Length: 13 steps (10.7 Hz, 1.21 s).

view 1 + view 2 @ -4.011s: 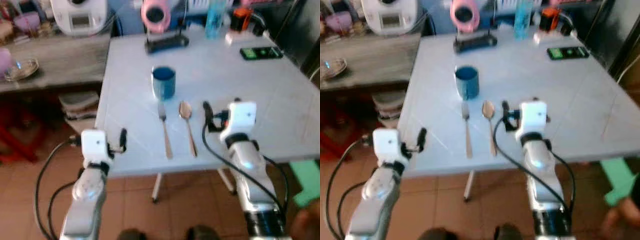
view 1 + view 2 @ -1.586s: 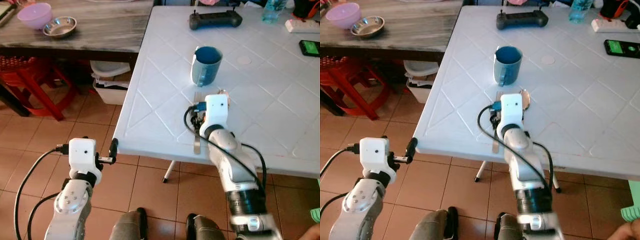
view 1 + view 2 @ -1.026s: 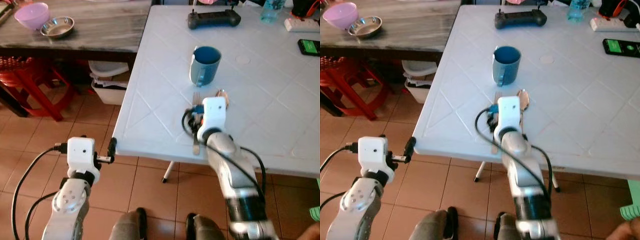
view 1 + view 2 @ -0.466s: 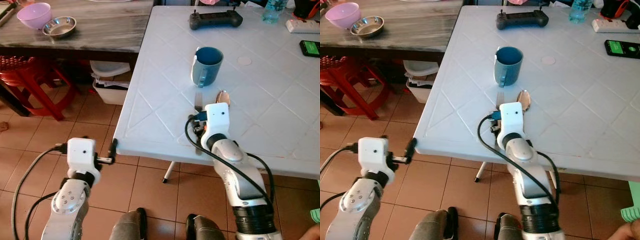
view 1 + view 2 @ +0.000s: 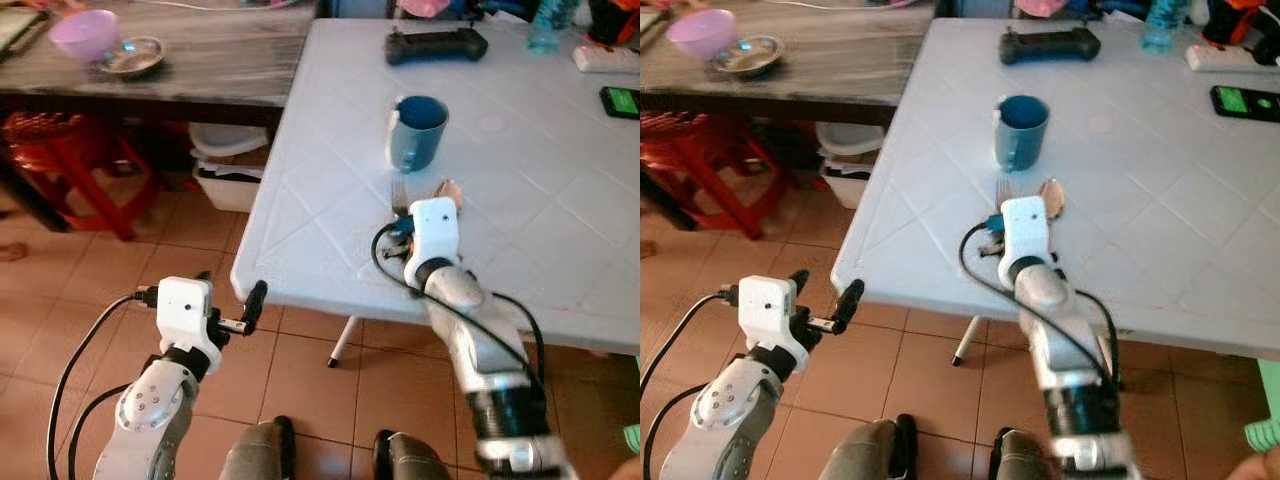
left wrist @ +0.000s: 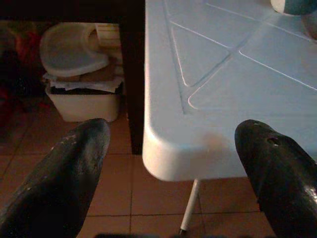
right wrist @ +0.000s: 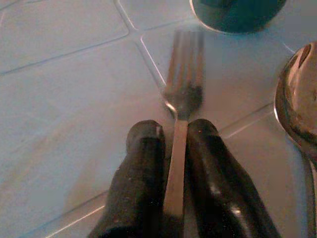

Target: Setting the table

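Still clamped on the fork [image 7: 179, 106], right hand [image 7: 171, 148] rests beside the spoon [image 7: 299, 106]; left hand [image 6: 173, 163] hangs apart.

A white plastic table [image 5: 300, 210] with a moulded diamond pattern stands on a floor of reddish-brown tiles [image 5: 90, 290]. On it sit 1 blue mug [image 5: 417, 131], and just in front of the mug 1 fork [image 7: 183, 94] and 1 spoon [image 5: 1051, 197] lying side by side. Farther back lie a black controller [image 5: 436, 44], a phone with a green screen [image 5: 1247, 101], a white power strip [image 5: 1222, 55] and a clear blue bottle [image 5: 1156, 25]. Beside it, a grey wooden table [image 5: 200, 60] carries 1 pink bowl [image 5: 82, 32] and 1 small steel bowl [image 5: 131, 55].
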{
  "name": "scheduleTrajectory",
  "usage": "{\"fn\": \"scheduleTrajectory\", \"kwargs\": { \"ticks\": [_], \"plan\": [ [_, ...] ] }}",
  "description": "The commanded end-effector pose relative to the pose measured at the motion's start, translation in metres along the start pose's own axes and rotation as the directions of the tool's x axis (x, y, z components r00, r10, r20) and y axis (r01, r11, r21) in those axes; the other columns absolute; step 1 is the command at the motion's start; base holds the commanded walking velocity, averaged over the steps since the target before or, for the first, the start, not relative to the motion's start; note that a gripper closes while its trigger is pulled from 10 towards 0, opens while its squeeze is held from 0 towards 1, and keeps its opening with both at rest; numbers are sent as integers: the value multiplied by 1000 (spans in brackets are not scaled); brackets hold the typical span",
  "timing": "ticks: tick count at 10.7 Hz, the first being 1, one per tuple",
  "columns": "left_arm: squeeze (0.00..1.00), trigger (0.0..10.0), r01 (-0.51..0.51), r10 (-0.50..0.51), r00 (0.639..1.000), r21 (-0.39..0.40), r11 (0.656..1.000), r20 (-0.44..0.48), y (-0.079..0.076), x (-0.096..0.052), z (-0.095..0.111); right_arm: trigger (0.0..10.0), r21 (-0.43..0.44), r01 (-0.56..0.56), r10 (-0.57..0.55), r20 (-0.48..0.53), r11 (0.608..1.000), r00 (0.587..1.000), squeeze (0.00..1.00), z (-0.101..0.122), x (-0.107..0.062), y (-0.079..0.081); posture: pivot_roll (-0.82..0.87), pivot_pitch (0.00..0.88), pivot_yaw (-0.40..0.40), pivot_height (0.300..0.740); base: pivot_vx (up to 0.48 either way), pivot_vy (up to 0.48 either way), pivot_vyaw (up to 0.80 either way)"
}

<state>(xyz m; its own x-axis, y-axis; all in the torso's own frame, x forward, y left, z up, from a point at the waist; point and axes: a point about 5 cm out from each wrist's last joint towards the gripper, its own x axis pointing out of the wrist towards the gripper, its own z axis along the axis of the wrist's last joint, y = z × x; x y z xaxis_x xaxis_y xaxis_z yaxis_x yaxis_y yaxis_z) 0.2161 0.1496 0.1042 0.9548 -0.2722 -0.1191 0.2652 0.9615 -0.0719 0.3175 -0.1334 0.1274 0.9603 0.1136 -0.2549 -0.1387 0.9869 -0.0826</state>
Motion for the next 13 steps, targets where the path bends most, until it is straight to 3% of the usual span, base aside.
{"fn": "scheduleTrajectory", "kwargs": {
  "ticks": [1, 3, 5, 6, 7, 8, 10, 13],
  "plan": [
    [0, 10000, 5, -5, 1000, 5, 1000, 4, 0, -3, 1, 0, 4, 83, -82, -134, 997, 988, 0, -30, -1, -20, 105, 189, 76, 740, 0, 0, 0],
    [0, 10000, 12, -12, 1000, 5, 1000, 4, 0, -3, 1, 0, 15, 88, -85, -142, 996, 986, 0, -34, 0, -20, 105, 187, 75, 740, 0, 0, 0],
    [0, 10000, 3, -3, 1000, 11, 1000, -3, 0, -3, 0, 0, 116, 118, -99, -158, 986, 982, 0, -40, -1, -18, 103, 184, 75, 740, 0, 0, 0],
    [0, 10000, -17, 18, 1000, 23, 1000, -5, 3, -2, -1, 0, 209, 122, -84, -181, 970, 980, 0, -43, -4, -11, 100, 181, 73, 740, 0, 0, 0],
    [0, 10000, -70, 71, 997, 32, 997, -15, 10, 0, -4, 0, 266, 39, 1, -147, 963, 989, 0, -38, -6, 6, 96, 178, 71, 740, 0, 0, 0],
    [0, 10000, -104, 104, 995, 60, 993, -10, 14, 2, -4, 0, 259, -10, 42, -119, 966, 992, 0, -32, -7, 17, 94, 172, 70, 740, 0, 307, 0],
    [0, 10000, -150, 150, 989, 90, 985, 8, 18, 5, -3, 0, 262, -43, 68, -85, 964, 994, 0, -28, -4, 24, 94, 151, 61, 740, 0, 480, 0],
    [0, 10000, -271, 269, 963, 105, 957, 28, 26, 10, -5, 0, 196, -53, 41, 67, 979, 997, 0, -8, -3, 21, 81, 121, 57, 740, 0, 480, 0]
  ]
}}
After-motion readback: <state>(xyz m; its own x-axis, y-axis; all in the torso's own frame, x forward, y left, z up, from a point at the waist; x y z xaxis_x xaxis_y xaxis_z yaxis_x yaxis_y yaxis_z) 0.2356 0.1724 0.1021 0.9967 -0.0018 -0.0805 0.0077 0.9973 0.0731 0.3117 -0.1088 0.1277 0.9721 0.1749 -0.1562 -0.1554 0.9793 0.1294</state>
